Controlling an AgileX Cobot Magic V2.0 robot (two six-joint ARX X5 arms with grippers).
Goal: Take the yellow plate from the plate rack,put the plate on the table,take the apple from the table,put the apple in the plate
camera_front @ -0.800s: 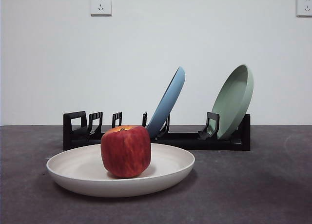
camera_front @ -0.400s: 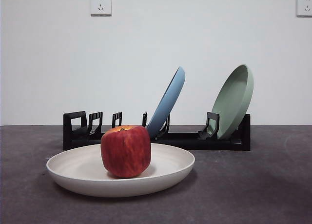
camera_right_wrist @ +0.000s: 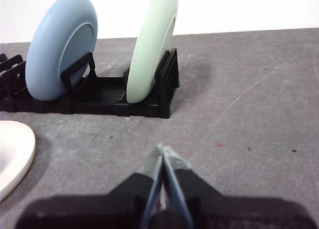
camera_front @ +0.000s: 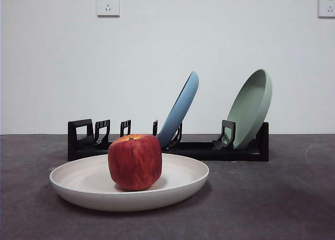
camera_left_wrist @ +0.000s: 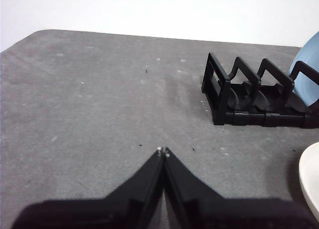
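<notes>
The yellow plate (camera_front: 94,185) lies flat on the dark grey table (camera_front: 272,208), in front of the plate rack (camera_front: 204,148). The red apple (camera_front: 135,162) stands upright in the middle of the plate. A sliver of the plate's rim shows in each wrist view (camera_left_wrist: 311,179) (camera_right_wrist: 15,154). My left gripper (camera_left_wrist: 163,150) is shut and empty above bare table, off the rack's loop end (camera_left_wrist: 219,92). Off the rack's other end (camera_right_wrist: 167,84), my right gripper (camera_right_wrist: 163,150) is shut on nothing. Neither gripper shows in the front view.
A light blue plate (camera_front: 180,110) and a pale green plate (camera_front: 252,107) lean in the rack's slots. They also show in the right wrist view, blue plate (camera_right_wrist: 57,49) and green plate (camera_right_wrist: 149,44). Two wall sockets (camera_front: 108,4) sit on the white wall behind.
</notes>
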